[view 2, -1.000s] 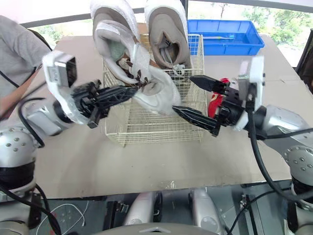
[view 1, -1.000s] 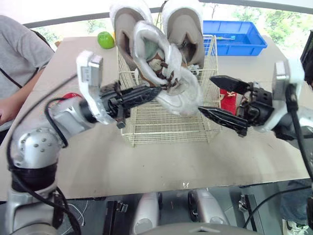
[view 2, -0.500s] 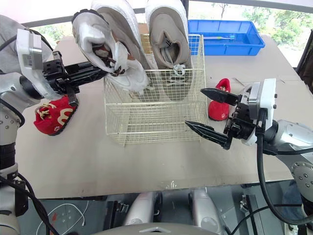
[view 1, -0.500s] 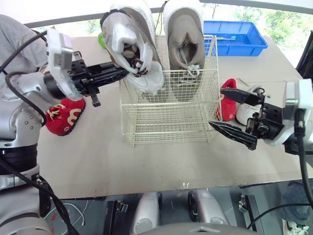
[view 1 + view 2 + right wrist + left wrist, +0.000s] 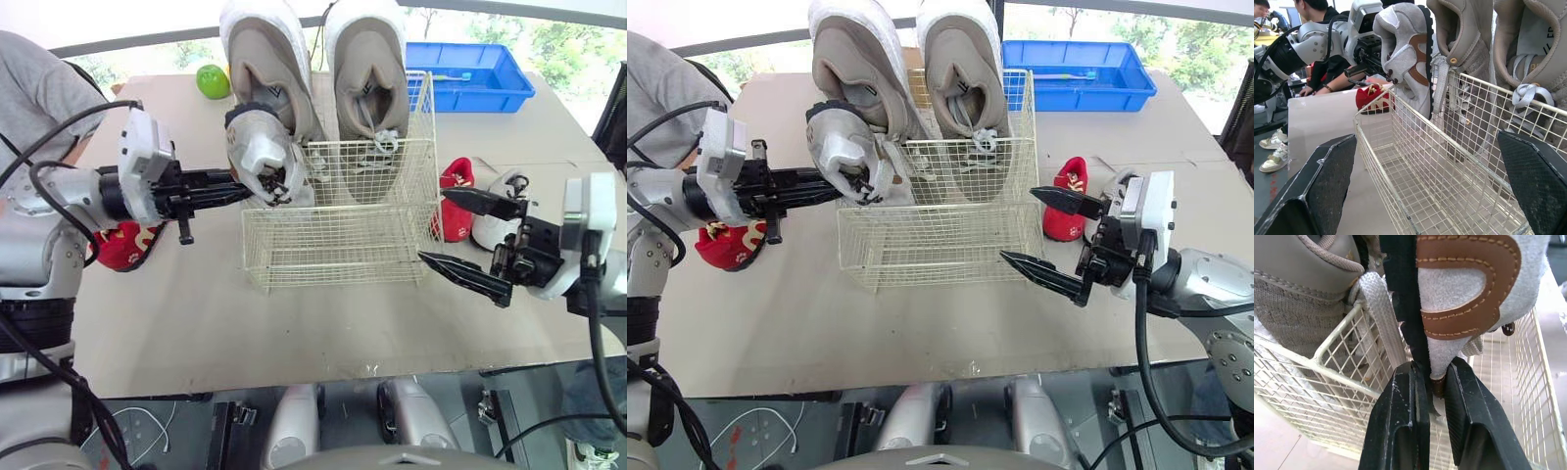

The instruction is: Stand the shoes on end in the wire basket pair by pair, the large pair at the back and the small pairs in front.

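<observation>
Left gripper (image 5: 233,188) clamped on a small grey suede sneaker with brown trim (image 5: 263,157), held over the left front corner of the cream wire basket (image 5: 333,245). Large beige pair (image 5: 318,69) upright at back. Right gripper (image 5: 436,226) spread wide, near basket's right front.
</observation>
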